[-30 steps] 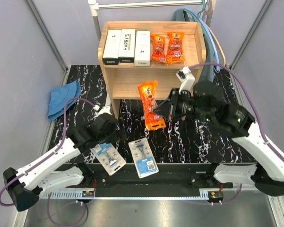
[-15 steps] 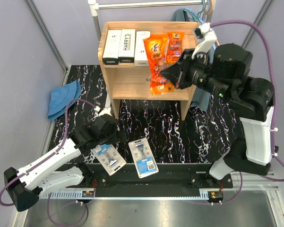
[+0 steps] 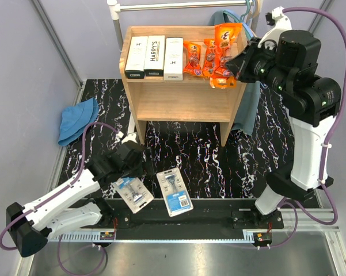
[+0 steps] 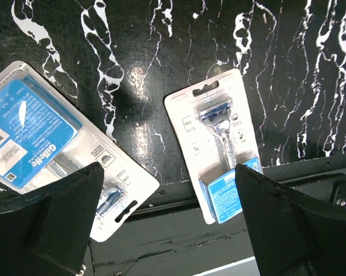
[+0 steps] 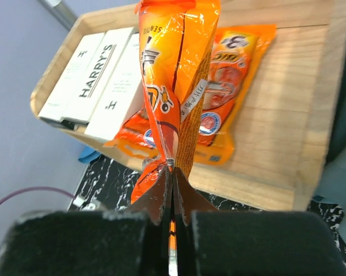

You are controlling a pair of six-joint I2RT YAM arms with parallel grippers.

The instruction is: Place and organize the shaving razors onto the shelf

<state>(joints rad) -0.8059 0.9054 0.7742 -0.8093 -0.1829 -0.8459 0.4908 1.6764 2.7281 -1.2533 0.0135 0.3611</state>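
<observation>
Top view, tabletop point(image 3: 219, 167) black with white veining.

Shelf point(image 3: 178, 102): light wood, two tiers, stands at 12 o'clock on the tabletop.
- Top tier, 9 o'clock half: three white boxes point(image 3: 154, 55), the two at 9 o'clock with black ends, lying flat side by side, sides touching.
- Top tier, just to 3 o'clock of the boxes: two orange pouches point(image 3: 200, 58) lying flat, edges overlapping.

Right hand point(image 3: 237, 65): raised at the shelf's 3 o'clock end, fingers pressed tight together on the side of a third orange pouch point(image 3: 224, 46), below its middle. This pouch stands on end above the top tier's 3 o'clock end, next to the two lying pouches. The wrist view shows it creased lengthwise, reaching above and below the pinch.

Left hand point(image 4: 168, 178): low over the tabletop at 7 o'clock, fingers spread wide, holding nothing.

Two blister cards point(image 3: 134, 194) lie flat at 6 o'clock near the tabletop's front edge, side by side and apart, off the shelf. The left hand hovers over them.

Blue cloth point(image 3: 78, 121): on the tabletop at 9 o'clock.
</observation>
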